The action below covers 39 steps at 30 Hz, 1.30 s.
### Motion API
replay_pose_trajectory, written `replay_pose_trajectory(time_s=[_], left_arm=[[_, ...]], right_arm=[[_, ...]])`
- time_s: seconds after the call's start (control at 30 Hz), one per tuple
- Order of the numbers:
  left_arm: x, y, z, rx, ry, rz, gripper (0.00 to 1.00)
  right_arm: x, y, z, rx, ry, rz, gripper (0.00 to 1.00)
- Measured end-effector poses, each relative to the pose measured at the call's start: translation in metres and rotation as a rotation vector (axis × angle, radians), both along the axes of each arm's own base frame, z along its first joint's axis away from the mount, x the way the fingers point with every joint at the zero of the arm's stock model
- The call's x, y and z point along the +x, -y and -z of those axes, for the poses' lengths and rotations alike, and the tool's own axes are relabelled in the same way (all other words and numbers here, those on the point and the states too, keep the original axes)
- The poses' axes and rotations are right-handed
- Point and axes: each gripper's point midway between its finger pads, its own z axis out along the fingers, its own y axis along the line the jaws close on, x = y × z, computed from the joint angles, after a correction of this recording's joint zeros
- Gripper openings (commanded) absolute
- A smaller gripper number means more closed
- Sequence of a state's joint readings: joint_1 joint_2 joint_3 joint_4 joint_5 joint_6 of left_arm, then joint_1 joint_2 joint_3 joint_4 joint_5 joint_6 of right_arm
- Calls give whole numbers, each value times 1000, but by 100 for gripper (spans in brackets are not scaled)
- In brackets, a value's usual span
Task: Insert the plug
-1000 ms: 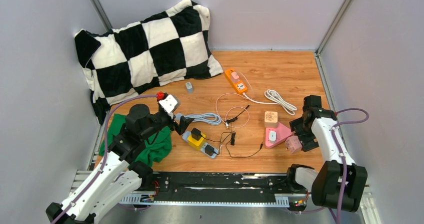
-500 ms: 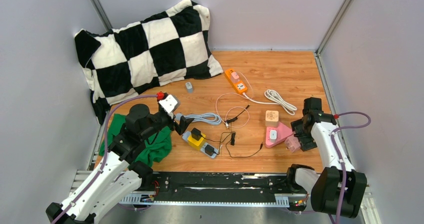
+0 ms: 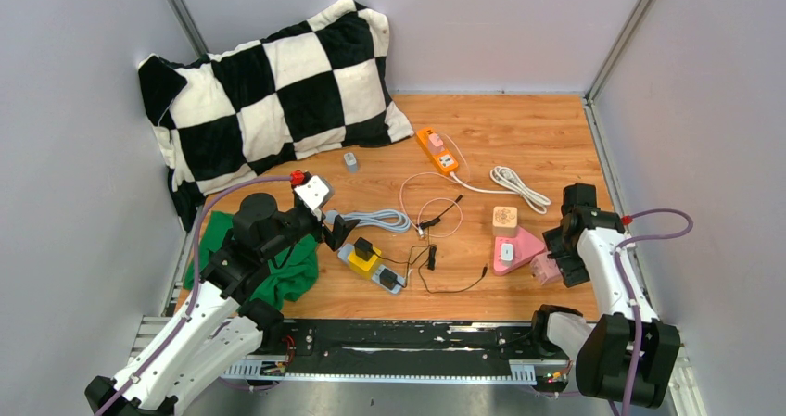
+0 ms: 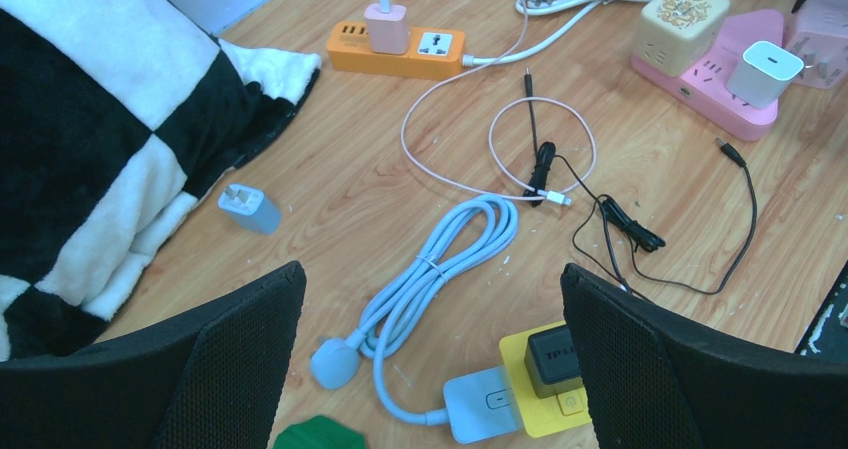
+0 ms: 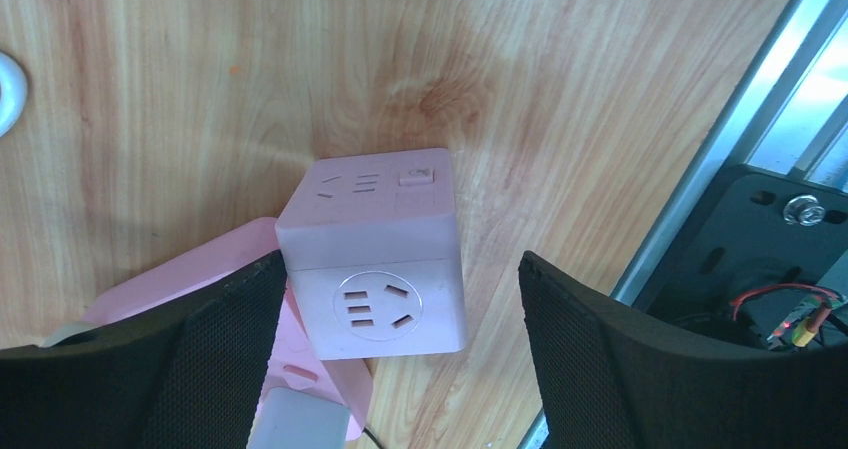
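Right wrist view showed you the right gripper (image 5: pixel 395 359) above the pink socket cube (image 5: pixel 375 259). Its jaws were spread to either side of the cube, the right one well clear. The cube sat on the bench (image 5: pixel 200 89) just beside the pink power strip (image 4: pixel 715 69), on the side toward the right arm. A white charger (image 4: pixel 765 72) stood plugged into that strip. Your left gripper (image 4: pixel 430 369) hung well apart from the strip, jaws spread wide, holding nothing.

Black-and-white checked pillow (image 3: pixel 278 87), pink cube socket (image 5: pixel 378 254), orange strip (image 4: pixel 398 52).
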<state>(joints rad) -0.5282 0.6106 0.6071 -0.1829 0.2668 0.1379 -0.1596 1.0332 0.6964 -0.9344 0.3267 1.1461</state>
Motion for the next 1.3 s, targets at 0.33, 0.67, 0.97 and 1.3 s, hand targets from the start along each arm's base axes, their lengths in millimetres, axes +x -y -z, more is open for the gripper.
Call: replay_pose_trajectory(time_s=[0.33, 0.67, 0.97, 1.3], left_arm=[[0, 0, 0, 0, 1, 0, 100], [-1, -1, -2, -9, 3, -4, 100], [4, -1, -7, -127, -57, -76, 99], [15, 25, -54, -315, -222, -67, 99]], right_arm=[[-6, 2, 12, -10, -33, 3, 81], [-7, 6, 13, -37, -20, -12, 51], [14, 22, -40, -162, 144, -125, 30], [78, -19, -113, -153, 468, -452, 30]])
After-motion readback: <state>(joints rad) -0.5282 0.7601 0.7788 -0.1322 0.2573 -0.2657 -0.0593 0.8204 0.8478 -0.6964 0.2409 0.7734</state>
